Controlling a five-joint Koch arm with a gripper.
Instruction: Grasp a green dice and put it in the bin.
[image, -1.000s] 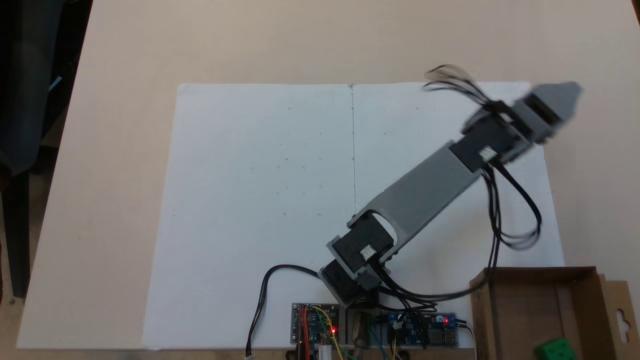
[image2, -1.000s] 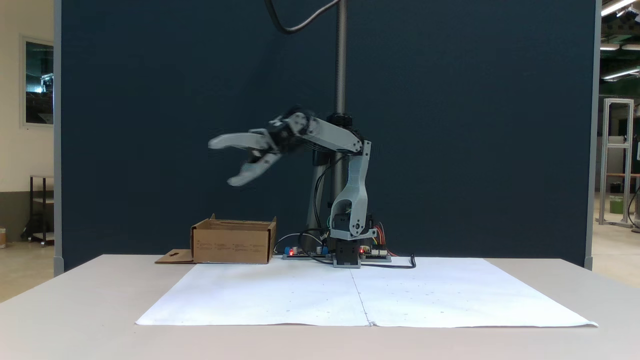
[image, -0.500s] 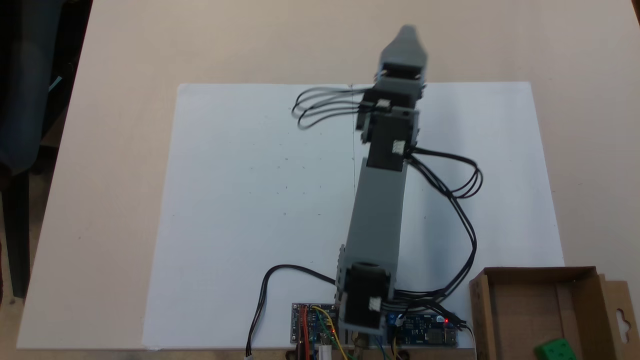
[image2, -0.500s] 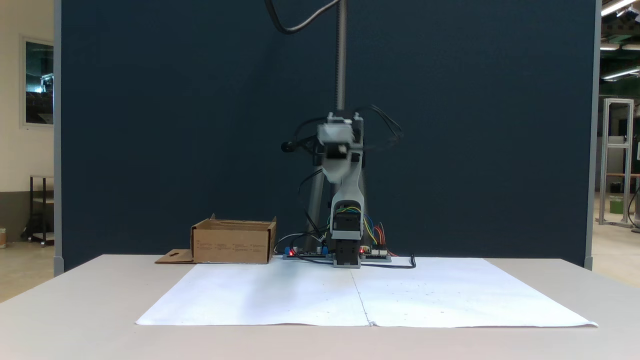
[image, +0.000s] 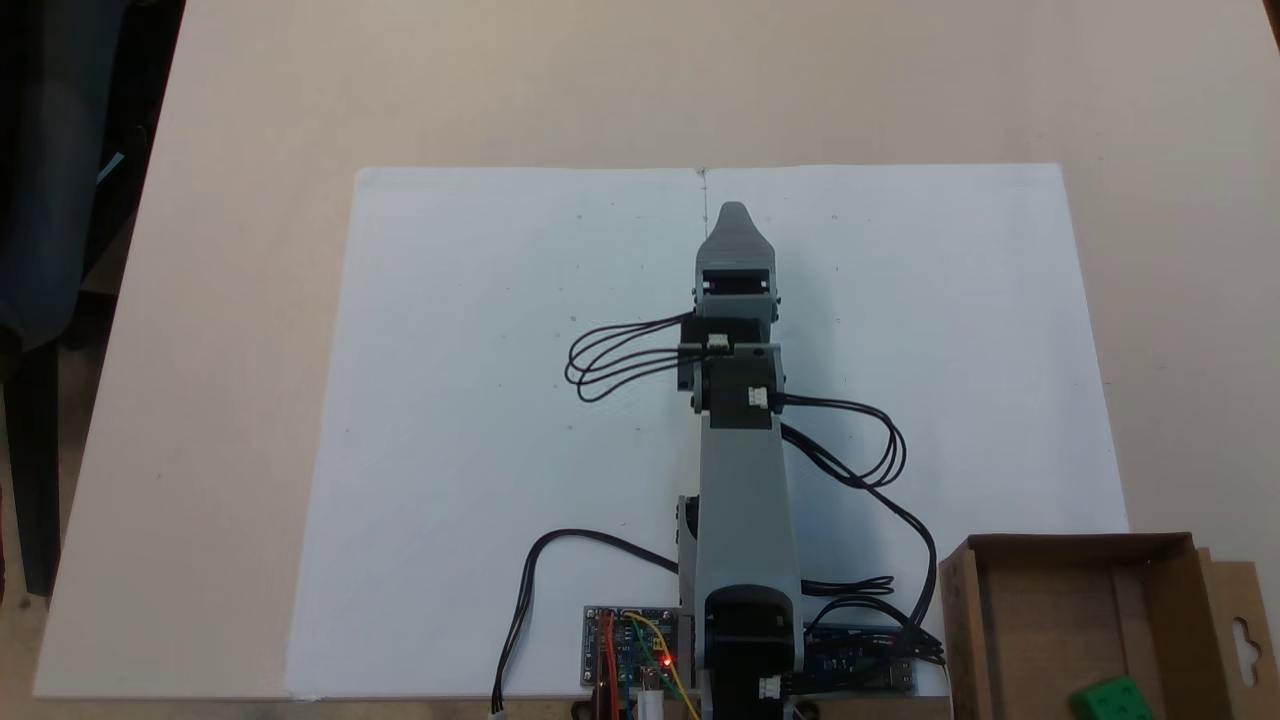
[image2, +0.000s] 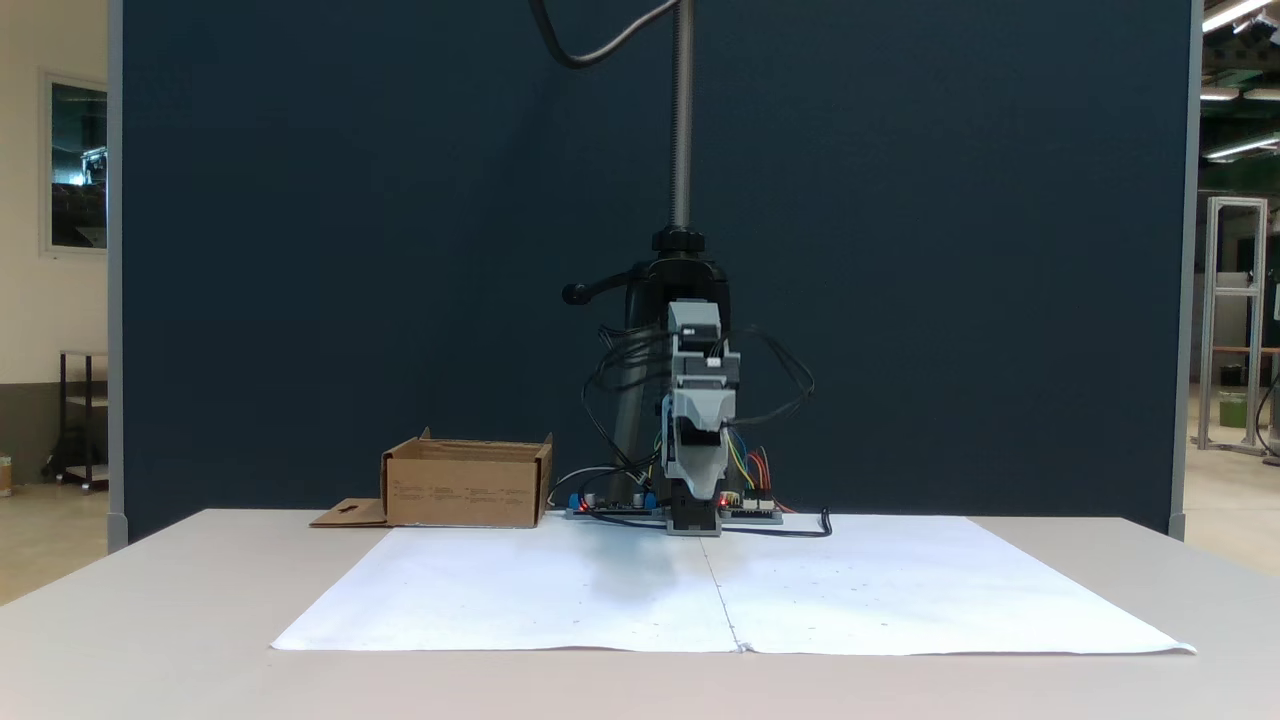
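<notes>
Arm is swinging back from the bin side and folding down over the paper's centre line. Worktop (image: 200, 300) is carrying bin (image: 1160, 545) at the overhead view's lower right, dice (image: 1110, 698) lying inside. Hand (image: 734, 215) is pointing away from it; jaws stacked, opening unreadable.
</notes>
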